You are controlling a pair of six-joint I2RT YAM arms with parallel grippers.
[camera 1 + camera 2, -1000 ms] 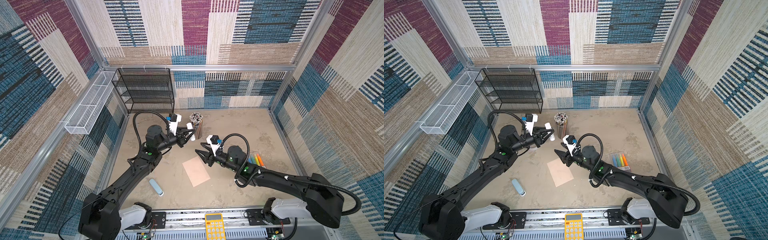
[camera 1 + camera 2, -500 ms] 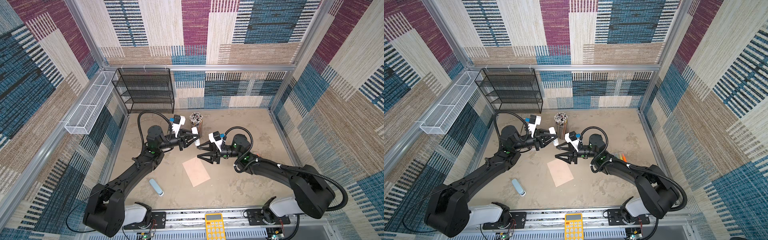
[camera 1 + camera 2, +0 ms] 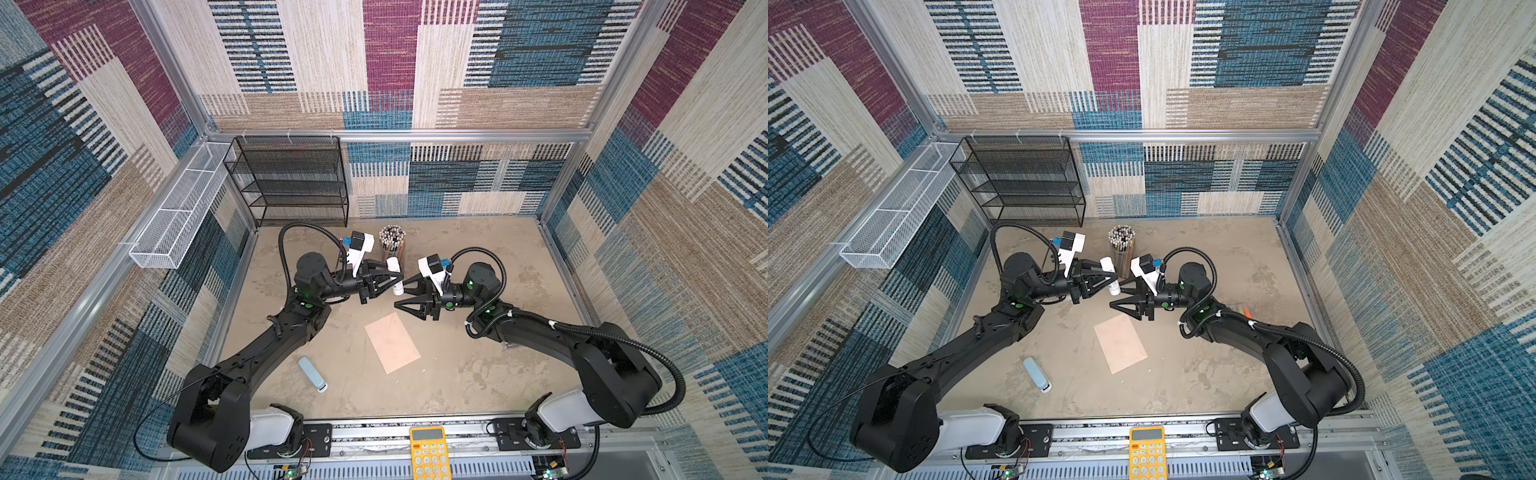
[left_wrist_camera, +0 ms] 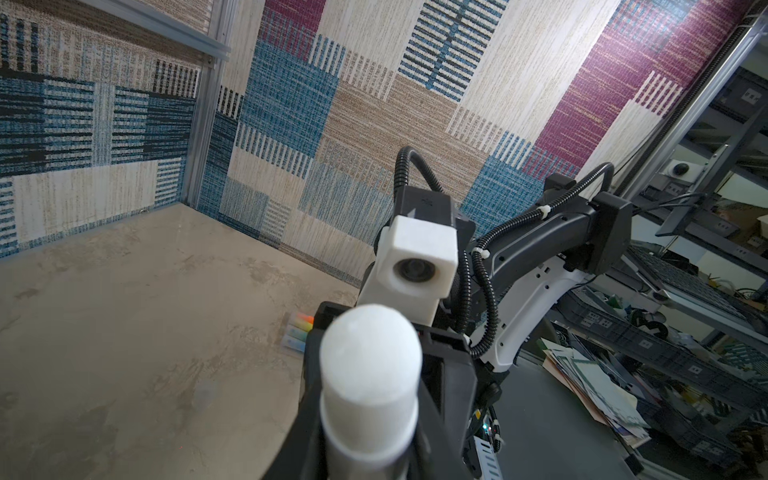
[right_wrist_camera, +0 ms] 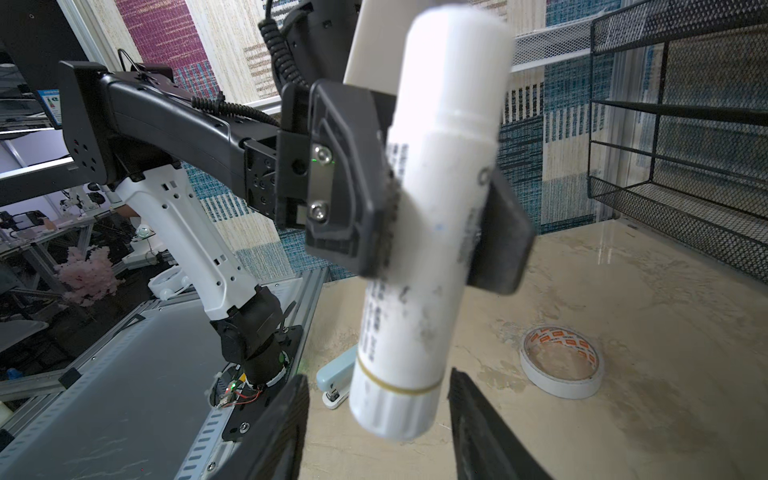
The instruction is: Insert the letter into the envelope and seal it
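- Envelope (image 3: 392, 343): pale peach paper rectangle, matte and plain. It lies flat and skewed on the surface (image 3: 478, 374), mid-front, below both grippers and touching neither. It shows in both top views (image 3: 1120, 343); the flap cannot be made out.
- Glue stick (image 5: 432, 187): white plastic cylinder with a domed cap, grey print, dark smudges and a gold band above a ribbed base. It is blurred in the right wrist view. The left wrist view shows only its cap (image 4: 370, 365), end-on.
- Left gripper (image 3: 397, 277): black, clamped across the stick's middle, holding it tilted above the surface.
- Right gripper (image 3: 401, 296): black, jaws spread. In its wrist view the stick's base sits between the fingers (image 5: 274, 432), clear of both.
- Surface: mottled beige, stone-like.
- Tape roll (image 5: 561, 361): cream ring, lying flat; seen in the right wrist view only.
- Stapler (image 3: 312, 374): pale blue, near the front left.
- Highlighters (image 4: 298, 330): a small row, largely hidden behind the right arm in the top views.
- Cup (image 3: 392, 243): packed with pencils, at the rear.
- Rack (image 3: 291, 183): black mesh, tiered.
- Basket (image 3: 174, 224): white wire, long.
- Calculator (image 3: 429, 453): yellow, cut off at the front edge.
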